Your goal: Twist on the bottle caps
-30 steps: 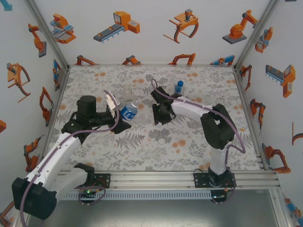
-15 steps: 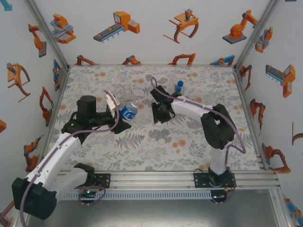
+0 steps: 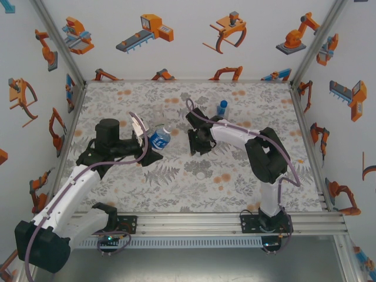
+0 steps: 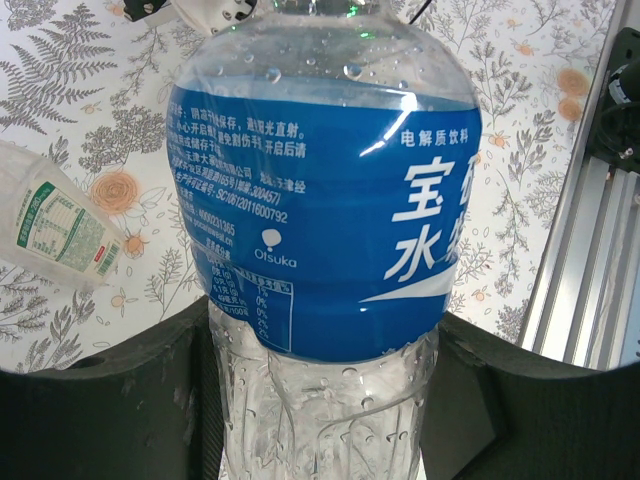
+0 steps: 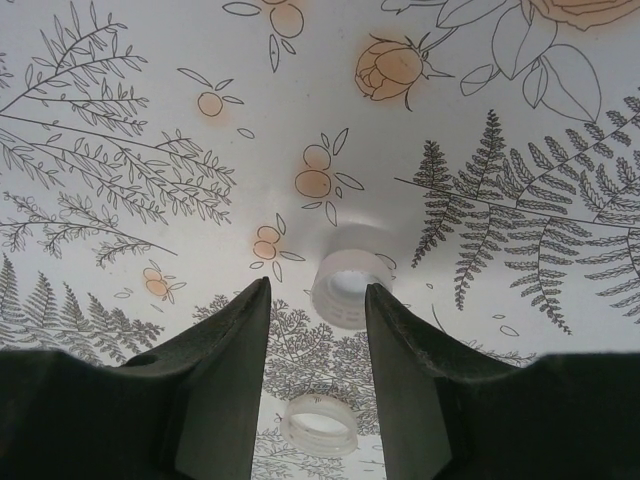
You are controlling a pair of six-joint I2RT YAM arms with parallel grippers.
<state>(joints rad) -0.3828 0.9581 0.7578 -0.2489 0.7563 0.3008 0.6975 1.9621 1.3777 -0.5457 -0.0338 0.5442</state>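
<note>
White arms, black joints, purple cables

water bottle neck cropped; clear bottle cut at left.

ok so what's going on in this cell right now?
The left gripper is clamped on the blue-labelled water bottle and holds it near mid-table. The right gripper is open and low over the table, and a white cap sits at its fingertips, not yet gripped. A second white cap lies on the table between its fingers, closer to the camera. A short blue bottle stands further back, beyond the right gripper.
</note>
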